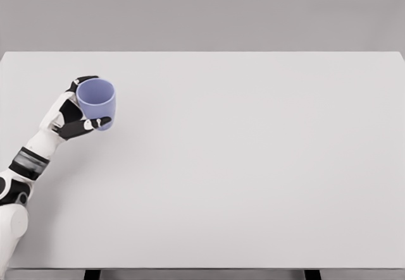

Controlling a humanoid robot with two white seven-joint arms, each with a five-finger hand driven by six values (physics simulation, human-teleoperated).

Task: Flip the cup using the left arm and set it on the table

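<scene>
The left arm enters from the lower left corner of the head view and reaches diagonally up and to the right over the pale grey surface (pixel 253 166), its white forearm crossed by a dark band short of the wrist. The left robot hand (pixel 74 110) is wrapped around a lavender cup (pixel 97 103) — it grasps the cup from the cup's left side, with one dark-tipped finger curling over the top of the rim at the far side and another finger, probably the thumb, crossing under the cup's lower wall toward the right. The cup sits at the far left of the surface, closer to the far edge than to the near edge, and its open mouth faces up and slightly toward the camera, so the inside of the cup is visible as a paler oval. Its body narrows toward the bottom, which points down and toward the viewer. Whether the base is touching the surface or held just above it cannot be told from this view, though a faint shadow lies close under the hand. The palm faces the cup wall and the back of the hand is turned to the left — the wrist looks bent a little inward. Dark legs or supports show at the bottom edge below the surface.
</scene>
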